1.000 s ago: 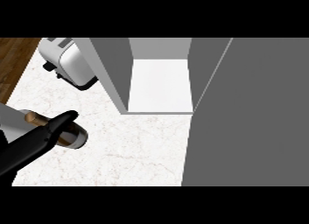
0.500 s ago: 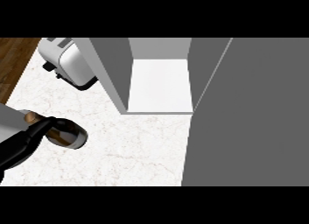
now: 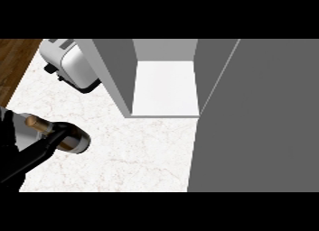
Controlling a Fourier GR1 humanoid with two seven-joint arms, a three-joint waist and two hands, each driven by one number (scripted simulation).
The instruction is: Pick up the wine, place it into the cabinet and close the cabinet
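Observation:
The wine bottle [image 3: 73, 140], dark glass with a grey and gold band, is at the left of the marble counter [image 3: 135, 158] and leans toward the upper left. My left hand [image 3: 2, 133] comes in from the left edge and is open, its thumb reaching across in front of the bottle's dark body, partly merging with it. The cabinet [image 3: 165, 88] stands open at the back, its white floor bare. Its grey door [image 3: 268, 117] swings out and fills the right side of the view. My right hand does not show.
A silver toaster [image 3: 72, 67] stands at the back left, beside the cabinet's left wall [image 3: 115, 76]. The counter ends at the left against a wooden floor [image 3: 8, 63].
The bottle's lean has hardly changed while the left hand shifted at it, and its banded end is about where it was. The cabinet and door have not moved.

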